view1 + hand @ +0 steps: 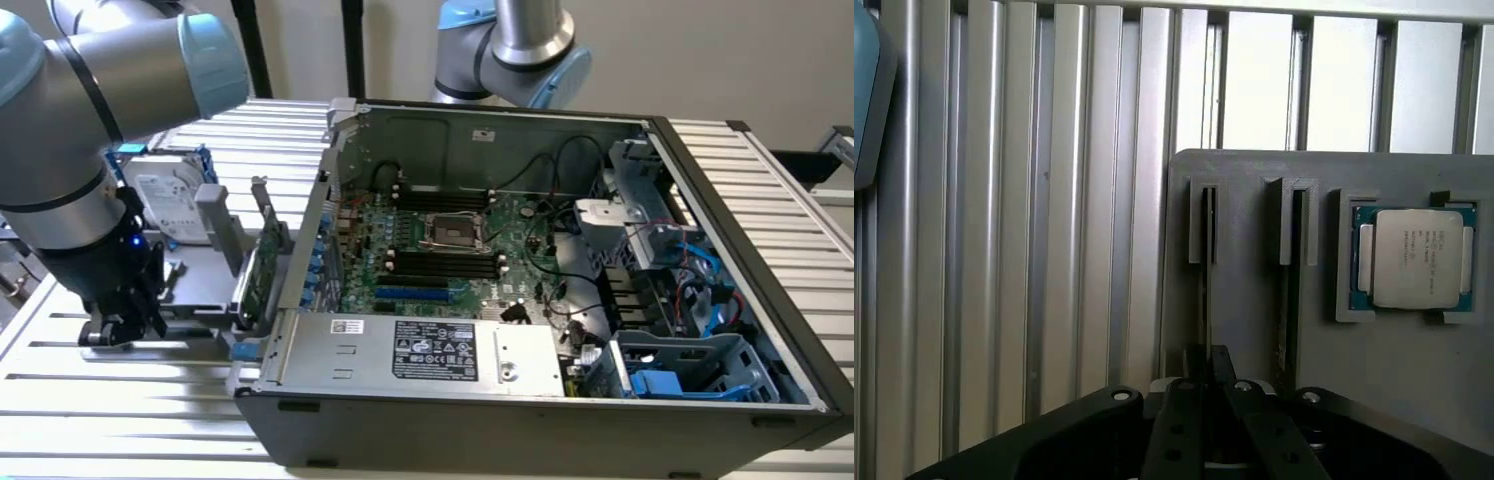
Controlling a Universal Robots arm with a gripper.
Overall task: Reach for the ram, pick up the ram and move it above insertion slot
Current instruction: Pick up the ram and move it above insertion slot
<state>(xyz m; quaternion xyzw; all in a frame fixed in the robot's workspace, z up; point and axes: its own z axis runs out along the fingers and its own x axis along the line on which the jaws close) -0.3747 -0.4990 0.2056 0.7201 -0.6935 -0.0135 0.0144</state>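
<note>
The gripper [1208,358] is down at the gray holder [1249,190], left of the open computer [534,400]. It looks pinched shut on the ram [1206,250], which stands in its holder groove. Lifting and carrying are not done yet.

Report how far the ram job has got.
Reach looks done: the gripper is down at the grey holder, in line with the ram standing edge-on in its slot. In hand: the pickup; a grip cannot be confirmed. Left: the ram is not lifted, and nothing hangs above the motherboard in the open case.
</note>
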